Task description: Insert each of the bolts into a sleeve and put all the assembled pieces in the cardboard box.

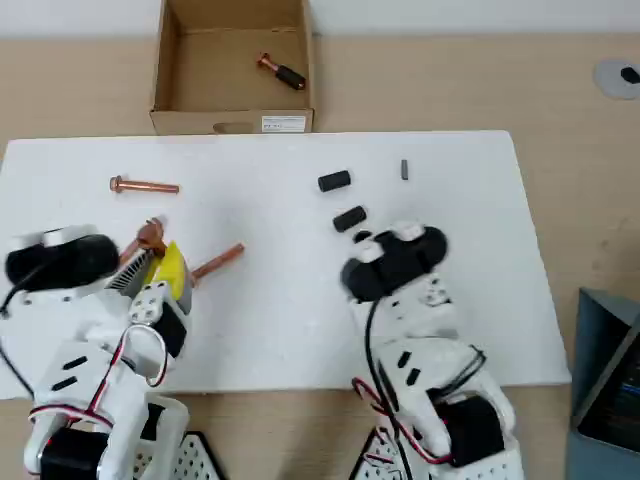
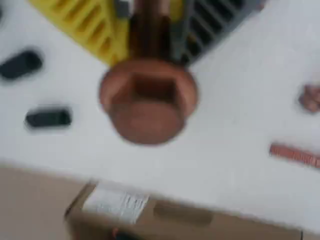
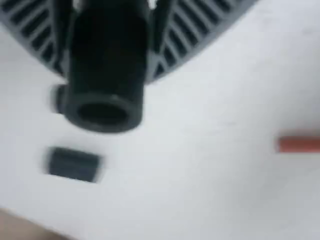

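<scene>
The cardboard box [image 1: 235, 122] is sitting behind the mat [image 1: 450, 300], containing one assembled piece [image 1: 281, 70]. On the mat, two bolts [image 1: 144, 185] [image 1: 217, 261] are lying left of two sleeves [image 1: 334, 181] [image 1: 349, 218].

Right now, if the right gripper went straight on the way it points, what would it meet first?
Probably the nearer loose sleeve, lying on the white mat just ahead of the right gripper and its held sleeve. Its height above the mat is unclear, so it might pass over.

Robotics lab bench, I'd say: wood-tone counter [image 1: 80, 90] with a cable grommet [image 1: 618, 77], white mat [image 1: 290, 300] on top, left arm [image 1: 95, 385] and right arm [image 1: 435, 390] sitting at its near edge.
</scene>
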